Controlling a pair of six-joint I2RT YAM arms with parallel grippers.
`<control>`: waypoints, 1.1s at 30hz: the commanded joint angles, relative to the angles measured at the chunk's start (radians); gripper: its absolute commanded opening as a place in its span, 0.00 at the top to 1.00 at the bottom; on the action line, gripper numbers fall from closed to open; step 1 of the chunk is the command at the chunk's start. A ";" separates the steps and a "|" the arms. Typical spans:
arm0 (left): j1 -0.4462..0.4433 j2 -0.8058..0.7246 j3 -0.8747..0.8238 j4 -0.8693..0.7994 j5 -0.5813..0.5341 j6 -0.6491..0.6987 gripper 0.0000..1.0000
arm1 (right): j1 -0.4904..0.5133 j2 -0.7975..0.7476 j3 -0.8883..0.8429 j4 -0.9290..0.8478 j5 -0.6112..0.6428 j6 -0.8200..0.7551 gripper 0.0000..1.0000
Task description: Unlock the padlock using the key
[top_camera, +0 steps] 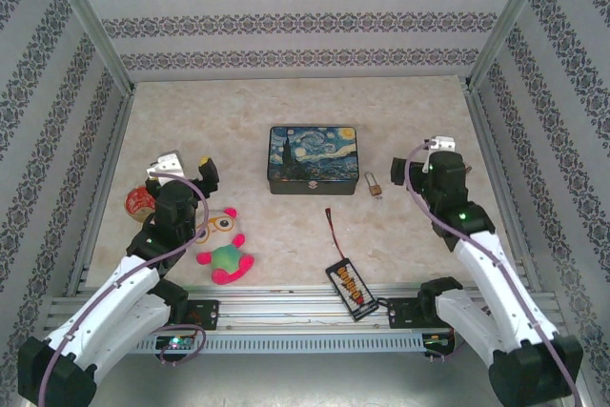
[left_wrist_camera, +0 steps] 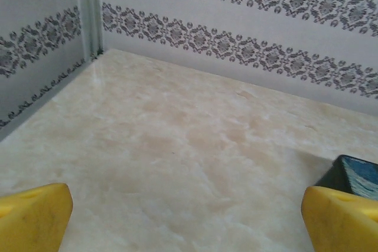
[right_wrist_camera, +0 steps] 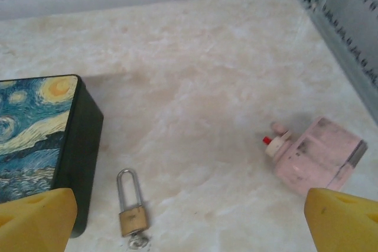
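Note:
The small brass padlock (right_wrist_camera: 131, 205) lies flat on the marble tabletop just right of the painted tin box (right_wrist_camera: 41, 140), its silver shackle pointing away from me. The key (right_wrist_camera: 138, 241) shows as a tiny silvery head at the padlock's bottom end, touching the body. My right gripper (right_wrist_camera: 189, 228) is open, its yellow fingertips (right_wrist_camera: 35, 219) at the frame's lower corners, nothing between them. From above, the padlock (top_camera: 374, 184) sits left of the right gripper (top_camera: 440, 154). My left gripper (left_wrist_camera: 188, 222) is open over bare table, far left (top_camera: 181, 171).
A pink bottle (right_wrist_camera: 316, 156) with a white cap lies right of the padlock. A plush toy (top_camera: 224, 245) and a tape roll (top_camera: 141, 200) sit near the left arm. A red-and-black wire with a connector board (top_camera: 350, 283) lies at the front. The tin box (top_camera: 312, 159) stands mid-table.

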 commanded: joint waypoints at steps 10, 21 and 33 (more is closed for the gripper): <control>0.213 0.165 -0.082 0.265 0.169 0.091 0.01 | -0.016 -0.188 -0.385 0.570 0.087 -0.185 0.02; 0.328 0.414 -0.117 0.525 0.337 0.183 0.01 | -0.042 -0.018 -0.377 0.664 0.082 -0.222 0.02; 0.346 0.597 -0.170 0.791 0.414 0.267 0.01 | -0.072 0.037 -0.385 0.705 0.076 -0.179 0.02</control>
